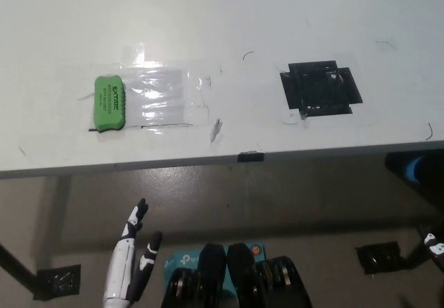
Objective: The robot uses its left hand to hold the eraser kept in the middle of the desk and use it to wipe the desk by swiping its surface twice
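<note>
A green eraser (109,103) lies flat on the white desk (229,16), at the left end of a patch of clear tape (163,98). Nothing touches it. My white left hand (132,259) hangs below the desk's front edge at the lower left, fingers apart and holding nothing. My white and black right hand is partly in view at the lower right edge.
A square of black tape (320,88) is stuck to the desk right of the middle. A small black tab (250,157) sits on the front edge. Thin pen marks are scattered over the surface. Below the desk is grey floor with a blue-white box (182,261).
</note>
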